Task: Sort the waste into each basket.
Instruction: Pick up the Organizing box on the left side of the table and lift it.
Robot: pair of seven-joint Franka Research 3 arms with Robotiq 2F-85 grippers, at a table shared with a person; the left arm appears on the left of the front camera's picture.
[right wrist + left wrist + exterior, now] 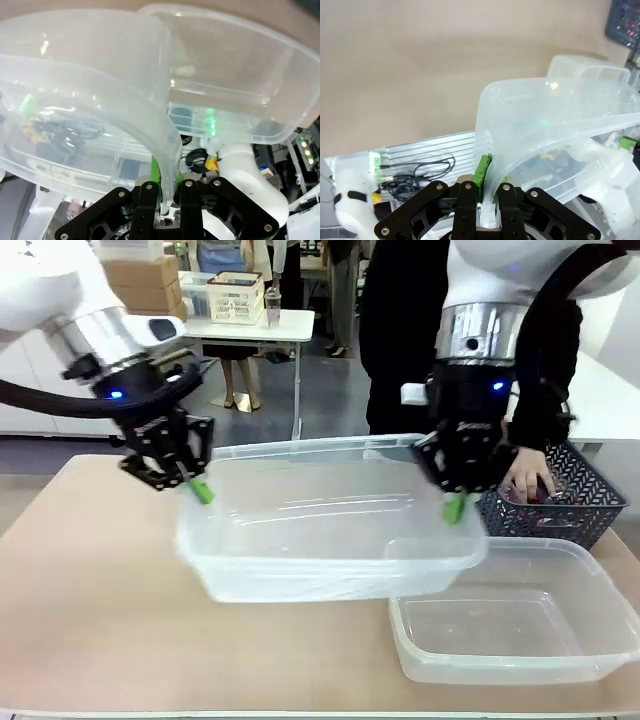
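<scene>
Left of the resting tub (500,665), left gripper (202,492) and right gripper (455,506) clamp the raised tub (320,540) by its ends (laying out baskets), next needing a level set-down.

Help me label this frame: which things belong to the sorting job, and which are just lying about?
Job: held tub, gripped by left gripper and right gripper; second tub; lattice basket; person's hand in it.
Lying about: far table, crate, cables.
</scene>
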